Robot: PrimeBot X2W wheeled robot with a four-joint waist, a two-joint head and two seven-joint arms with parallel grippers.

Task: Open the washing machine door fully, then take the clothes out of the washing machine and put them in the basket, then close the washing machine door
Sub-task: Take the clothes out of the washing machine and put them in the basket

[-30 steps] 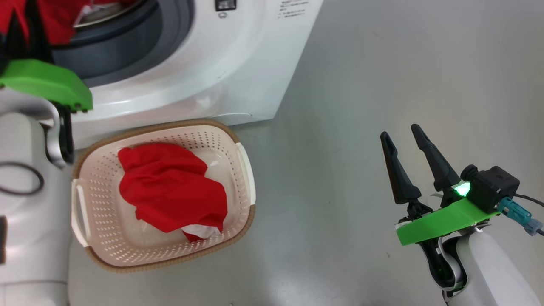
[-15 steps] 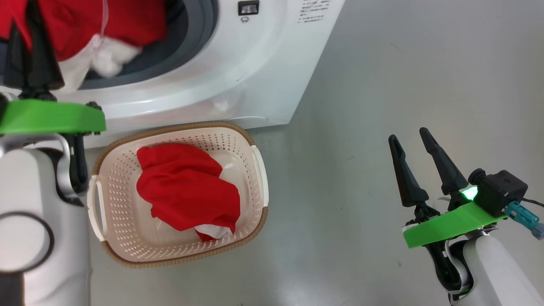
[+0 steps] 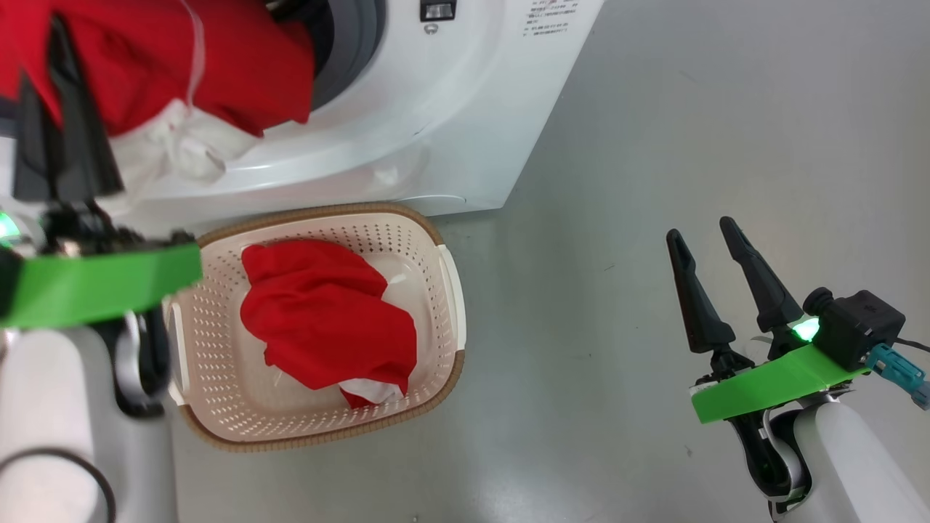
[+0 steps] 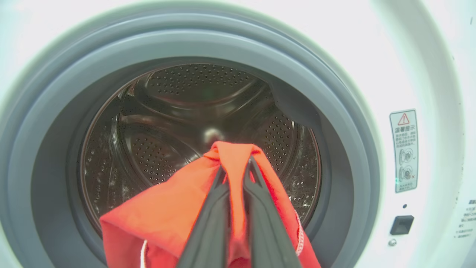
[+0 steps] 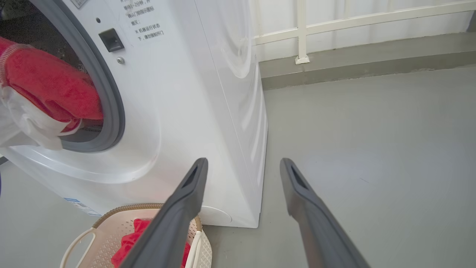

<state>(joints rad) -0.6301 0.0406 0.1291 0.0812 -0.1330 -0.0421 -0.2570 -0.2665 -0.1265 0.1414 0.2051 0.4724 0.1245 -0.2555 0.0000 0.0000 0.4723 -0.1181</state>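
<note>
The red garment (image 4: pixel 167 216) pinched in the left gripper (image 4: pixel 237 166) was soft, matt cloth, and its white part (image 5: pixel 26 126) looked like thinner, crumpled fabric. Beyond that gripper's fingertips, the drum (image 4: pixel 193 93) was polished perforated steel, mirror-bright, and the rubber seal (image 4: pixel 346 123) around it was matt grey. Left of the right gripper (image 5: pixel 243 162), the washing machine (image 5: pixel 215 93) had a glossy white shell that caught highlights. That gripper's fingers (image 5: pixel 178 219) looked like dull dark plastic. Low beside them, the basket (image 5: pixel 108 235) was smooth cream plastic with punched holes and a brown woven-look rim. It held more matt red cloth (image 3: pixel 320 319). The floor (image 5: pixel 372 149) ahead was smooth grey with a soft sheen.
</note>
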